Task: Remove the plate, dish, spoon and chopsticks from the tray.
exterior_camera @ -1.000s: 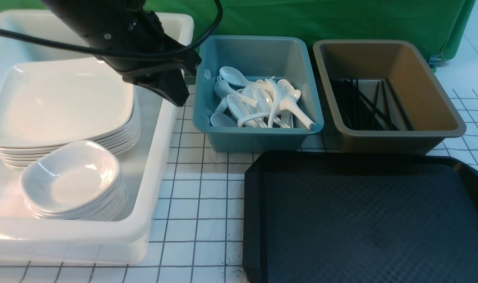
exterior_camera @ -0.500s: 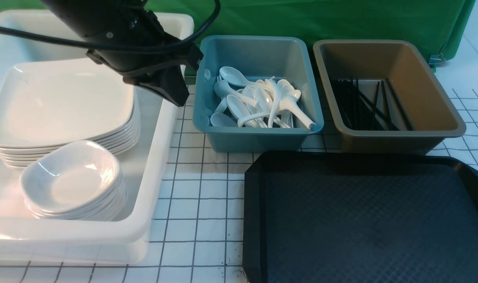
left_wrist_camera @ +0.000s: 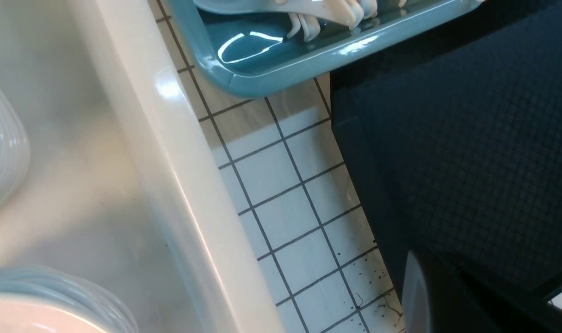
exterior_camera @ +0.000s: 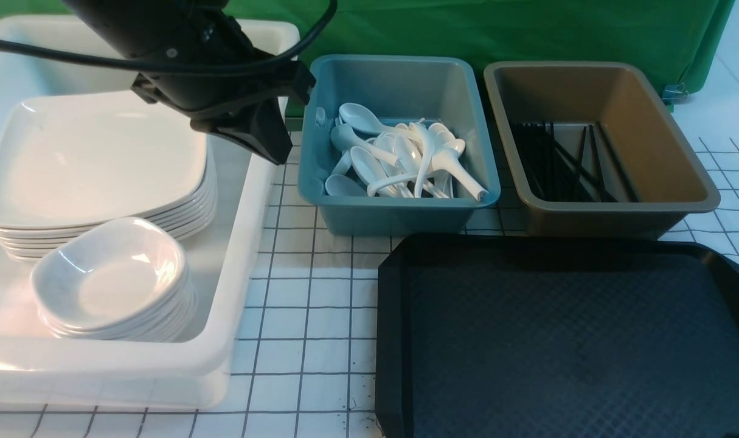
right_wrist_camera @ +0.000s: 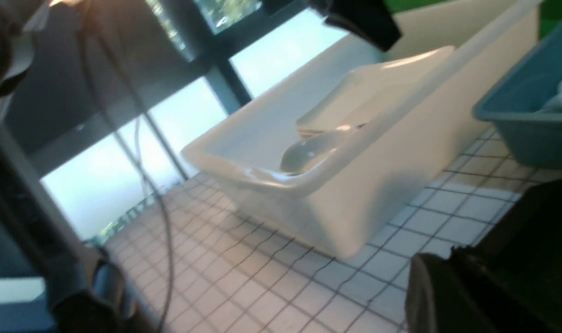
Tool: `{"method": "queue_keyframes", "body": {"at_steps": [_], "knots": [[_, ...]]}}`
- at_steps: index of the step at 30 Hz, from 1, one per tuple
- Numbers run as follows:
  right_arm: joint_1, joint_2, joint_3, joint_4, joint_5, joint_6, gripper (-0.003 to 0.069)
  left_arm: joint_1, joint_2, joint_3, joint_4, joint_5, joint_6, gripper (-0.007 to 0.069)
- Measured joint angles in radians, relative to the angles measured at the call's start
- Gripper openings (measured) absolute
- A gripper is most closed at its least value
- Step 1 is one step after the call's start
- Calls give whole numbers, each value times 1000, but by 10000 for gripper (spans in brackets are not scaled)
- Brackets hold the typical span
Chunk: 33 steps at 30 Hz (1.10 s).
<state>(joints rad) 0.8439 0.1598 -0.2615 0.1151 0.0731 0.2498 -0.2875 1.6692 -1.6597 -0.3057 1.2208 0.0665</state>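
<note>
Likely done, so lift left gripper (exterior_camera: 277,149), pressed together, clear of white tub (exterior_camera: 238,286); keep right gripper (right_wrist_camera: 452,291), can't tell spread, off tray (exterior_camera: 393,340).

No legible text, label, brand, number or sign is present on any visible surface.

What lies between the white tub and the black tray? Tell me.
Between the white tub and the black tray there's only grid-lined tabletop, in the front view.
</note>
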Motion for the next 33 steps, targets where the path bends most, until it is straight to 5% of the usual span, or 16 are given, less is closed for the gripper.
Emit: {"method": "queue_keyframes", "body": {"at_steps": [7,14,33], "knots": [[-404,-139,185,10,5,-1,120,0,0,0,-5,-38,0,-1],[-711,-144,259,0,46,-3,133,0,0,0,-14,-36,1,-1],[-781,-144,252,-206,94,-3,169,0,0,0,-11,-5,26,4]]}}
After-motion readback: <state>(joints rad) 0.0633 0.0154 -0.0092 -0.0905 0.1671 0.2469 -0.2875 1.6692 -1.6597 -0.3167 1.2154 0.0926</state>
